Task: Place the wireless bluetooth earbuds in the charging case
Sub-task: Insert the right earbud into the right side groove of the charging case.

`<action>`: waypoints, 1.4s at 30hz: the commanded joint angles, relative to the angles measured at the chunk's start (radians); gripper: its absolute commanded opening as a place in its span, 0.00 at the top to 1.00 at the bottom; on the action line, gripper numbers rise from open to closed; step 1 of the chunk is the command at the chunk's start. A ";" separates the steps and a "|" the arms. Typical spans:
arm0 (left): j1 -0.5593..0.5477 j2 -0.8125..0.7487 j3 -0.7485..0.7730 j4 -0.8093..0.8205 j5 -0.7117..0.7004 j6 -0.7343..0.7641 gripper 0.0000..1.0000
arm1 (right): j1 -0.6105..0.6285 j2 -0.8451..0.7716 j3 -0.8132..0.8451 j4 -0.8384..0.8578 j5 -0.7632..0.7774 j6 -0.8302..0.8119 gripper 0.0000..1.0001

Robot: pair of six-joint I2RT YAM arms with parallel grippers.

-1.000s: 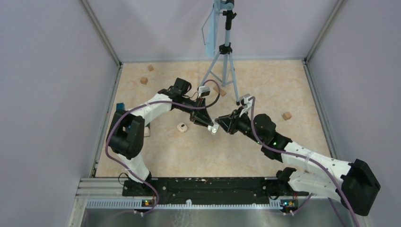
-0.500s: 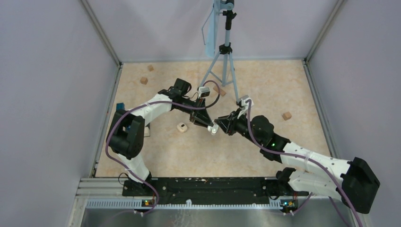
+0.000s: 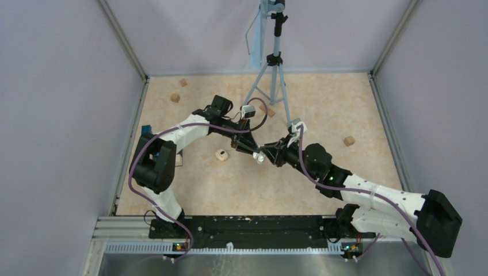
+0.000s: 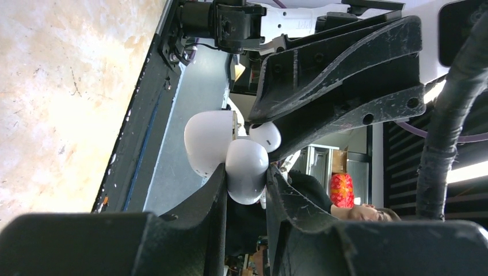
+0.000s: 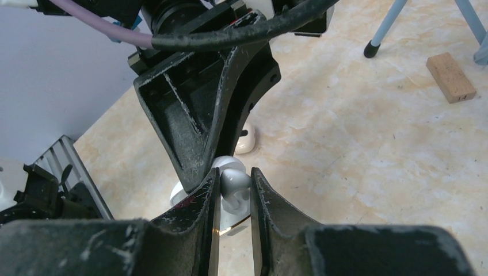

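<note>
From above, the case (image 4: 246,165) and earbud (image 5: 233,184) merge into one white speck above mid-tabletop (image 3: 322,98), and whether the earbud is seated cannot be told. The left pincer (image 4: 246,179) clamps the case, while the right pincer (image 5: 234,172) pinches the earbud against it. A second case (image 5: 246,140) lies just beyond, with a wooden block (image 5: 451,77) and a tripod (image 3: 277,54) farther off.

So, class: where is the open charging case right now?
Near the middle in the top view, the charging case is pinched in the left gripper, right of a second case on the table; the right gripper holds an earbud beside it.
</note>
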 commanded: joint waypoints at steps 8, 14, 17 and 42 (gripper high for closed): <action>-0.003 -0.002 -0.028 0.085 0.059 -0.046 1.00 | 0.046 -0.036 -0.031 0.037 0.100 -0.059 1.00; -0.002 0.006 -0.041 0.083 0.060 -0.059 1.00 | 0.048 -0.046 -0.029 0.065 0.138 -0.049 1.00; -0.003 0.009 -0.042 0.076 0.067 -0.064 1.00 | 0.047 -0.039 -0.032 0.080 0.153 -0.048 1.00; -0.002 0.026 -0.037 0.063 0.063 -0.102 1.00 | 0.047 0.018 -0.037 0.130 0.126 -0.037 1.00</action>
